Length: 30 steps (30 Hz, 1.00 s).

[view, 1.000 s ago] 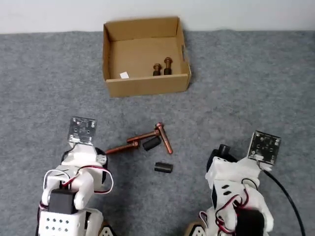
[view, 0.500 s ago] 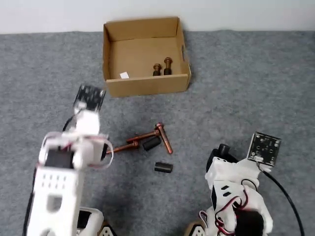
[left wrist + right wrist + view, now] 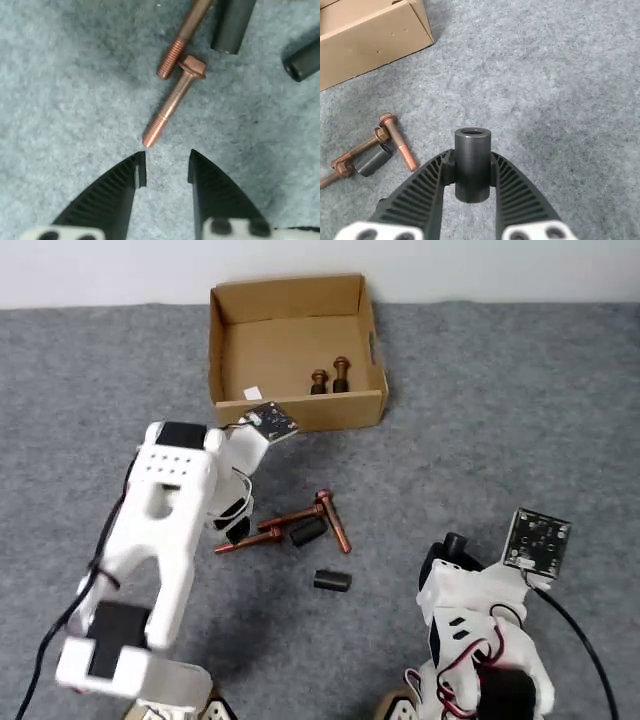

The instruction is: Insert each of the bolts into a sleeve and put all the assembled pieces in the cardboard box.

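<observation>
Grey bench: two assembled pieces in cardboard box, three bolts loose nearby; left hand apart, right hand clamped on sleeve.

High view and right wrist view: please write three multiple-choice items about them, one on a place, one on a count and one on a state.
1. Where are the two assembled pieces of copper bolt and black sleeve?
A) in the brown cardboard box
B) on an arm
C) behind the box

2. How many loose copper bolts lie on the grey carpet?
A) one
B) three
C) five

3. In what state is the right tool?
A) open and empty
B) shut on a black cylindrical sleeve
C) shut on a bolt

Answers:
1 A, both pieces stand inside the box near its right wall.
2 B, the high view shows three.
3 B, the sleeve sits upright, clamped in the tool.
</observation>
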Motion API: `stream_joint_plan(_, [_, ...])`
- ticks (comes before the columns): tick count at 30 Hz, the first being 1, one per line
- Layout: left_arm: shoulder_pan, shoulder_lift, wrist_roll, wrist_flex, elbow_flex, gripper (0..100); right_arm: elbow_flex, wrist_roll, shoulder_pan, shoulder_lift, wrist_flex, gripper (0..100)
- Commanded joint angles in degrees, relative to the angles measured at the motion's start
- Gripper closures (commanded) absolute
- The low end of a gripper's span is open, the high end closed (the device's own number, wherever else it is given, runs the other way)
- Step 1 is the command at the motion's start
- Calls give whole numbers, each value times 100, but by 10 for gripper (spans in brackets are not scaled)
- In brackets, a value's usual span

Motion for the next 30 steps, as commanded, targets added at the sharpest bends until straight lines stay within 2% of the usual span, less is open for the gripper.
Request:
stream_joint_plan(1, [246, 387, -176, 53, -479, 847, -26, 62, 40, 4, -57, 991])
stream_joint_plan(8, [774, 1055, -132, -149, -1033, 848, -18, 62, 40, 40, -57, 991])
stream_joint_plan(26, [818, 2338, -88, -703, -1138, 850, 0, 62, 40, 31, -57, 991])
stream_joint_plan(30, [1064, 2488, -79, -668, -1138, 932, 0, 62, 40, 22, -57, 991])
